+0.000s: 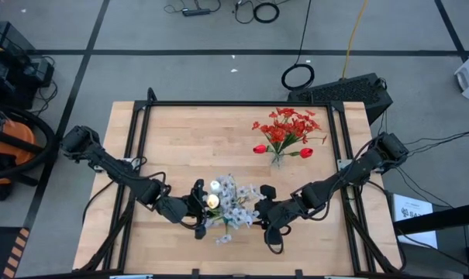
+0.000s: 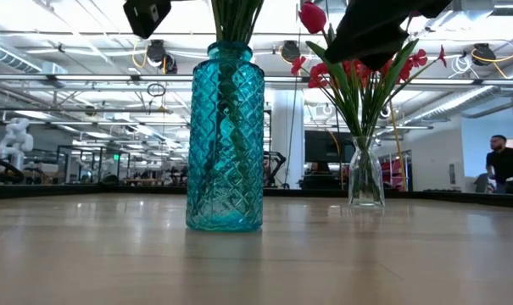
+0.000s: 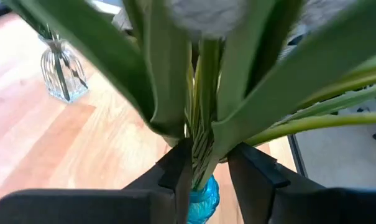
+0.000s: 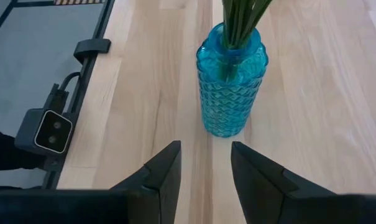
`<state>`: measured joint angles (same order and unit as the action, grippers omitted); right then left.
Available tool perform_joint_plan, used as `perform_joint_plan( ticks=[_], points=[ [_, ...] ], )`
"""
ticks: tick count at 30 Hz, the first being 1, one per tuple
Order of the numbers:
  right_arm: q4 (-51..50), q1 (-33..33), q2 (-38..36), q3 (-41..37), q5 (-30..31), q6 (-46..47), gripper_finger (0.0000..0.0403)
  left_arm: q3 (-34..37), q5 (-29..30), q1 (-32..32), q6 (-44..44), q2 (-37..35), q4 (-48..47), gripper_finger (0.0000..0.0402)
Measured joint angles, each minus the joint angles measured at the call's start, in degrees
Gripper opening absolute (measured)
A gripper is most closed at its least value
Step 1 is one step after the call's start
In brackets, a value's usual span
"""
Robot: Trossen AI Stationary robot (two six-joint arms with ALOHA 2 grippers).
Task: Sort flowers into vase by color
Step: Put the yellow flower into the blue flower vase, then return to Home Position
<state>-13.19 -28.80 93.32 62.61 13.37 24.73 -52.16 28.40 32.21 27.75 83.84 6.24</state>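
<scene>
The table [image 1: 180, 132] is pale wood inside a black frame, and both arms reach in over its near half. A blue vase [image 2: 225, 135] of diamond-patterned glass stands upright near the near edge, roughly midway across. It holds the pale flowers [image 1: 232, 203]: blue-white sprays and cream-white tulip buds, their green stems packed into its neck. From above, these blossoms hide the vase entirely.

A clear vase [image 2: 365, 174], smaller and ribbed, stands well apart from the blue one, toward the far right of the table. It holds the red flowers [image 1: 287, 130]: a cluster of red blossoms with two red tulip buds hanging low at either side.

The left gripper [image 3: 207, 165] sits above the blue vase, on the left side of the pale bunch. Its fingers [image 3: 178, 168] are opening around green stems [image 3: 203, 124] among broad leaves, just above the vase's mouth.

The right gripper [image 4: 205, 165] hovers on the bunch's other side, close to the blossoms. Its fingers [image 4: 163, 171] are spread with nothing between them, pointing at the blue vase, apart from it.

In the room beyond the table, a person [image 2: 504, 163] shows at the far right of the low view.
</scene>
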Motion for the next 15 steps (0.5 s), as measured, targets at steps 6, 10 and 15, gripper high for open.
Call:
perform_joint_plan(
  ticks=[6, 10, 15],
  points=[
    [-0.02, 0.02, 0.0, 0.0, 0.06, 3.21, 0.0132, 0.0, -1.78, 0.0, -5.5, -3.2, -2.28, 0.0116],
    [-0.02, 0.02, 0.0, -0.02, 0.17, 5.21, 0.0132, 0.0, -4.45, 0.17, -5.58, -6.48, -9.01, 0.0116],
    [-0.93, 0.02, 0.0, -0.02, 0.08, 5.94, 0.0132, 0.0, -5.79, 1.61, -5.62, -10.04, -19.33, 0.0116]
  ],
)
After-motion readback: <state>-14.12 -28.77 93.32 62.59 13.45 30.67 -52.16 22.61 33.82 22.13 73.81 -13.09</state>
